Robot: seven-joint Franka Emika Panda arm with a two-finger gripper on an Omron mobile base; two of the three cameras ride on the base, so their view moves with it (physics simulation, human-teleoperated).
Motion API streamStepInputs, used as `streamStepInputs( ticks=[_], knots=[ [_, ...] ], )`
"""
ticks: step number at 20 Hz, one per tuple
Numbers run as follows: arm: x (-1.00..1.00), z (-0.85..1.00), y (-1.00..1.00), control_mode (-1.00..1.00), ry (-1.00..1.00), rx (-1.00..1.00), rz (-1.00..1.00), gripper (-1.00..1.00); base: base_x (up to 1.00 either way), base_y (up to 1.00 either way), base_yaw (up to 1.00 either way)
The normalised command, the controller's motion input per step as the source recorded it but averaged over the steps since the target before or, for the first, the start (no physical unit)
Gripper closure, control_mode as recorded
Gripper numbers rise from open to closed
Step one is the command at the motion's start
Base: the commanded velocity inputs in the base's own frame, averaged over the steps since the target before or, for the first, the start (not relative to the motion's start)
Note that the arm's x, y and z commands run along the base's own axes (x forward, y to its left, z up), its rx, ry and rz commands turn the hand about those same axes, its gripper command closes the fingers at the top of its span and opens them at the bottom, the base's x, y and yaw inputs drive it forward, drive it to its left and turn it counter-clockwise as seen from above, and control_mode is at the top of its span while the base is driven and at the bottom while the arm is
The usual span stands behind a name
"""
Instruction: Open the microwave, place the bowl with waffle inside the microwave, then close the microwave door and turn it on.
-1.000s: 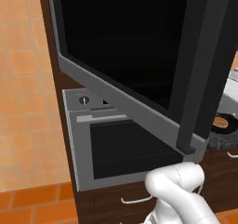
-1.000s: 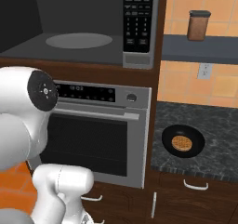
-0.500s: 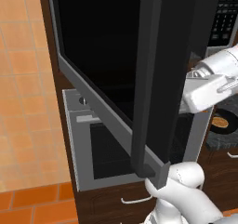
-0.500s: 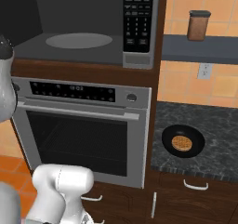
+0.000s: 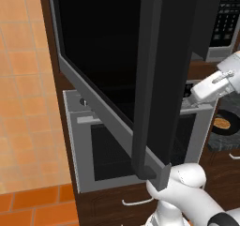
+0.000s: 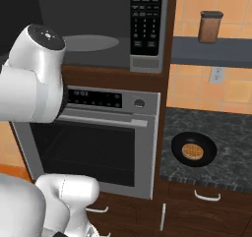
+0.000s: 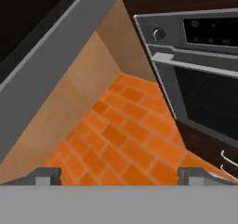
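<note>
The microwave [image 6: 98, 29] stands open, its cavity and round turntable [image 6: 91, 43] exposed, the keypad [image 6: 145, 14] to their right. The microwave door [image 5: 108, 56], black glass in a grey frame, is swung far out, with its tall black handle [image 5: 157, 79] nearest the left base camera. In the hand view the door's grey edge [image 7: 46, 56] crosses the top left. The black bowl with waffle [image 6: 193, 150] sits on the dark counter [image 6: 226, 133] right of the oven. My gripper [image 7: 120, 176] is open, nothing between its fingertips [image 7: 46, 175], pointing down at the orange floor beside the oven.
A silver oven [image 6: 98, 137] with a horizontal bar handle sits under the microwave. A brown jar [image 6: 210, 27] stands on a shelf above the counter. Drawers with white handles [image 6: 206, 195] lie below the counter. My arm [image 6: 34, 78] takes up the left of the right base view.
The door has swung further open, its handle moving left across the left base view. My arm has swung away and come back at the left of the right base view.
</note>
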Motion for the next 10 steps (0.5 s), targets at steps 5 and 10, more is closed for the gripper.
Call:
streamStepInputs(
  ticks=[5,10],
  knots=[
    [0.41,-0.91,-1.0,-1.0,0.0,-0.06,-0.4,-1.0,0.0,0.0,0.0],
    [0.52,-0.73,-1.0,-1.0,0.04,-0.06,-0.37,-1.0,0.0,0.0,0.0]
  ],
)
